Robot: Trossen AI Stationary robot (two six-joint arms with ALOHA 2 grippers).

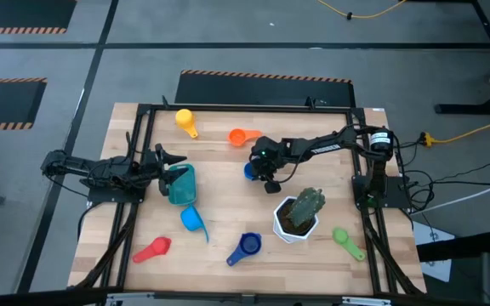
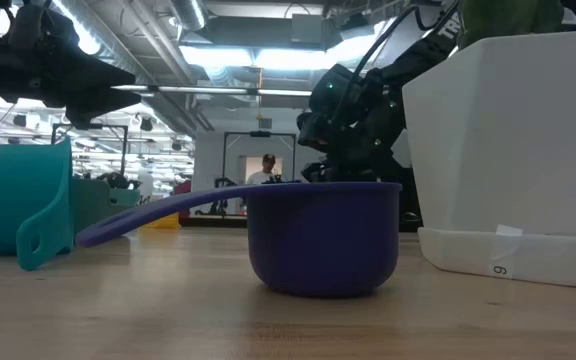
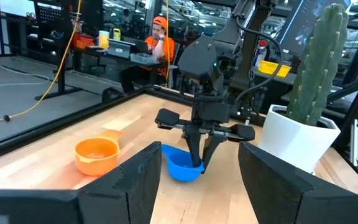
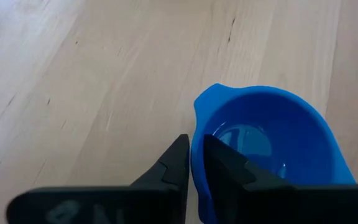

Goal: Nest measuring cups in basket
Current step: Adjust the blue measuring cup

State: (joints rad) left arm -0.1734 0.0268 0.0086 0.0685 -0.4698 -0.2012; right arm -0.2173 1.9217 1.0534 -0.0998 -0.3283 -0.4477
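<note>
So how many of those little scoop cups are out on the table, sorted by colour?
Yellow cup: 1
Orange cup: 1
Red cup: 1
Green cup: 1
Blue cups, at the right gripper, light blue, dark blue: 3
Total: 7

Place: robotics lab or workshop (big open hall)
Evidence: striped floor tape [image 1: 15, 31], cluttered workbenches [image 3: 114, 46], seated person [image 3: 157, 43], ceiling strip lights [image 2: 218, 55]

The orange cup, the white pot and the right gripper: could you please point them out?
orange cup [image 3: 96, 154]: left wrist view, bowl.
white pot [image 2: 513, 140]: low view, front wall.
right gripper [image 4: 193, 163]: right wrist view, between fingertips.
</note>
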